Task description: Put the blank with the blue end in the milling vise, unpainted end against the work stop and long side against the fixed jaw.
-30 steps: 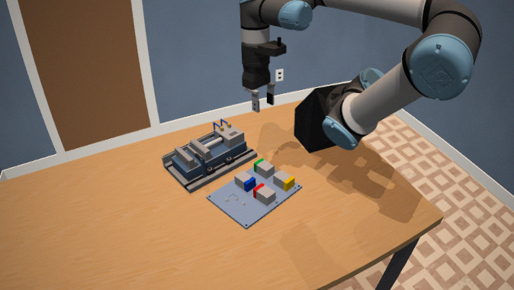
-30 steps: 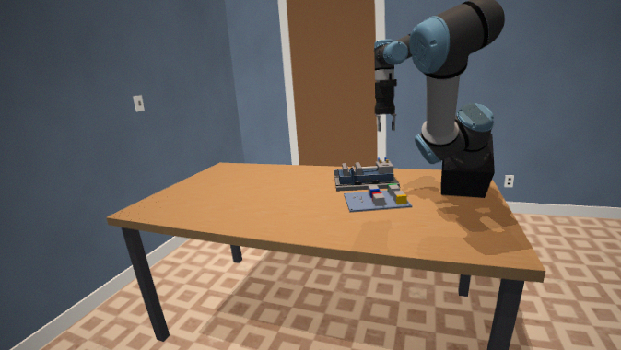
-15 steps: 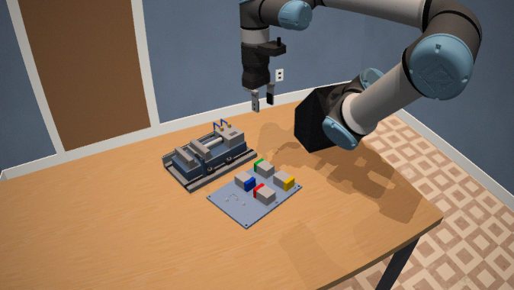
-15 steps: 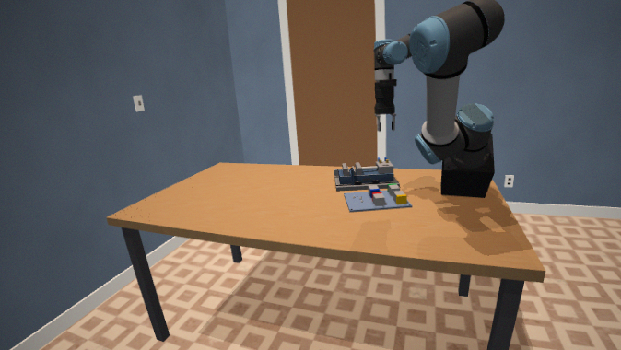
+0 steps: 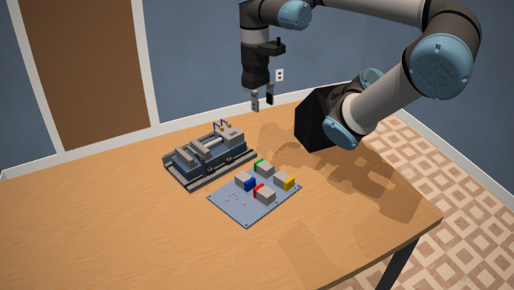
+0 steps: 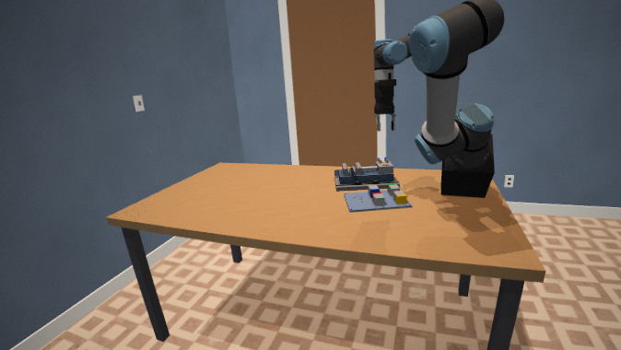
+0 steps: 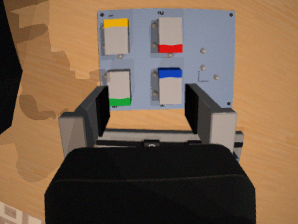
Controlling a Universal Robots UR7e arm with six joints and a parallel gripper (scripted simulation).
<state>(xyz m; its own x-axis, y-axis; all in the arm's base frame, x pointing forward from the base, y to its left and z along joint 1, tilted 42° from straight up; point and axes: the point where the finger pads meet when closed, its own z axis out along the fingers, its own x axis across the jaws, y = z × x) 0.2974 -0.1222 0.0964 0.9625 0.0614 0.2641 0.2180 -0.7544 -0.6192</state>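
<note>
Since the bench (image 5: 114, 229) (image 6: 258, 207) (image 7: 260, 60) is the biggest thing here, I'll start there: it fills most of the lower top view. The arm (image 5: 385, 91) (image 6: 442, 101) rises from the right side, bends at the upper right of the top view and reaches left, its wrist hanging straight down near upper center. The vise (image 5: 236, 150) (image 6: 373, 176) (image 7: 125, 135) sits left of center in the top view, with the blue-gray plate (image 5: 248, 217) (image 6: 364, 206) (image 7: 220, 40) near it, toward the lower center.

The hand (image 5: 262, 107) (image 6: 386, 129) (image 7: 147, 100) is well above all that, pointing down, fingers wide open, nothing in them.

All four blanks are on the plate. In the wrist view, yellow-ended (image 5: 284, 180) (image 6: 400, 198) (image 7: 116, 37) is upper left, red-ended (image 5: 265, 194) (image 6: 378, 198) (image 7: 170, 35) upper center, green-ended (image 5: 264, 168) (image 6: 393, 189) (image 7: 119, 87) left of center, and the blue-ended one (image 5: 244, 181) (image 6: 374, 191) (image 7: 170, 87) you want is right below red, blue end up-frame.

Labels? Can't read any brand. There's what looks like a turned "2" (image 7: 160, 13) at the plate's top edge; the other marks are too tiny for me.
</note>
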